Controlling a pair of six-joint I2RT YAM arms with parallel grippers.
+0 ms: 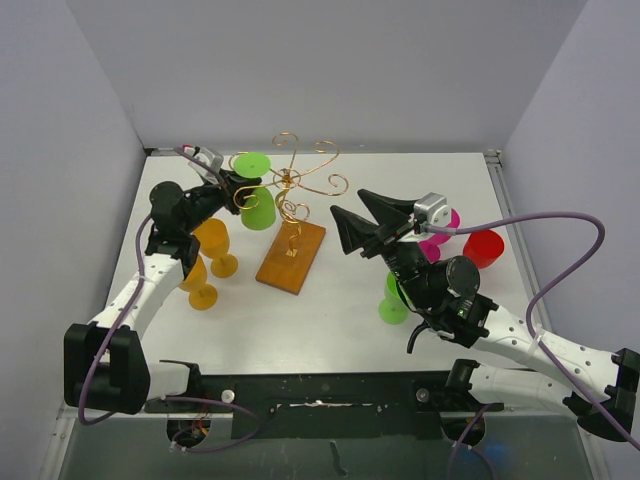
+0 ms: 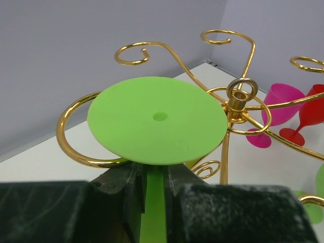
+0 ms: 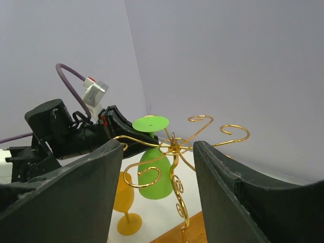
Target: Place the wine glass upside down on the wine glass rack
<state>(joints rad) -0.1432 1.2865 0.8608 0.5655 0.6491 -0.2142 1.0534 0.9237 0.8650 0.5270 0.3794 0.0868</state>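
A lime green wine glass (image 1: 258,208) hangs upside down, its round foot (image 2: 157,119) on top. My left gripper (image 1: 232,187) is shut on its stem (image 2: 153,202), just under the foot. The foot sits just above a curled arm of the gold wire rack (image 1: 290,180), whose post stands on a brown wooden base (image 1: 291,257). I cannot tell whether the foot rests on the wire. The rack's centre ring (image 2: 238,93) is right of the foot. My right gripper (image 1: 365,222) is open and empty, right of the rack, facing it (image 3: 174,149) and the green glass (image 3: 154,177).
Two orange glasses (image 1: 213,245) (image 1: 198,285) stand upright left of the base. Another green glass (image 1: 393,300) stands under my right arm. A pink glass (image 1: 440,235) and a red glass (image 1: 483,247) stand at the right. White walls close in the table.
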